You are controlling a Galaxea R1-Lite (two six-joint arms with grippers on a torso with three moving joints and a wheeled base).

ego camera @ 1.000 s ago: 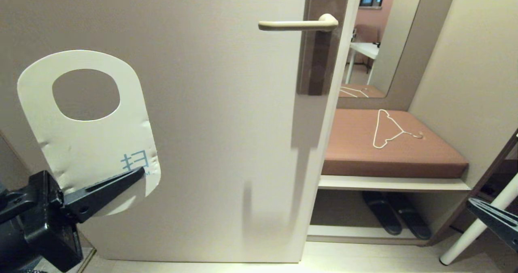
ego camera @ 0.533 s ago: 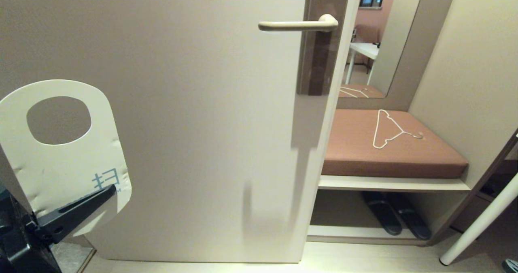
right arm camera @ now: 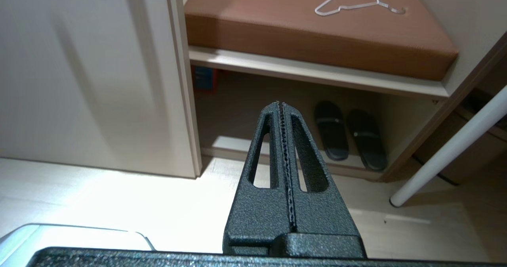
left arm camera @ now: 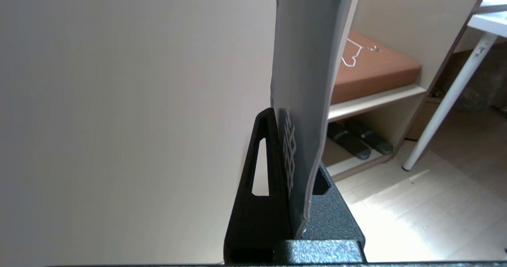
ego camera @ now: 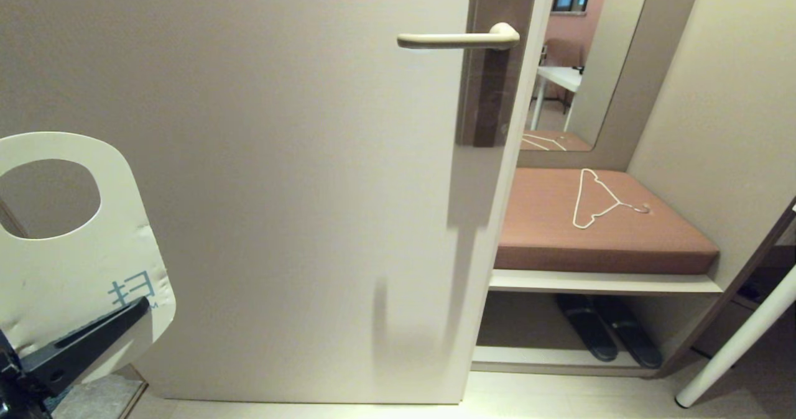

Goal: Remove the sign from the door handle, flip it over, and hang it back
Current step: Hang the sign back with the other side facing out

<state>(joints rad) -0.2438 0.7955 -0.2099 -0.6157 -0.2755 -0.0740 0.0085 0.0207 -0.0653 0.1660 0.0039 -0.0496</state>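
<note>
The sign (ego camera: 68,263) is a flat card with an oval hole, its white face toward the head camera, held upright at the lower left in front of the door. My left gripper (ego camera: 134,310) is shut on its lower end. In the left wrist view the card's blue-grey face (left arm camera: 305,81) stands edge-on between the black fingers (left arm camera: 261,172). The door handle (ego camera: 457,38) is a beige horizontal lever at the upper middle, bare, far up and right of the sign. My right gripper (right arm camera: 282,108) is shut and empty, low on the right, out of the head view.
The beige door (ego camera: 298,176) fills the left and middle. To its right a brown cushioned bench (ego camera: 597,226) carries a white wire clothes hanger (ego camera: 597,198), with black slippers (ego camera: 609,335) beneath. A white table leg (ego camera: 734,344) slants at the lower right.
My left gripper has carried the sign down and to the left, away from the handle. My right gripper has dropped out of the head view at the lower right.
</note>
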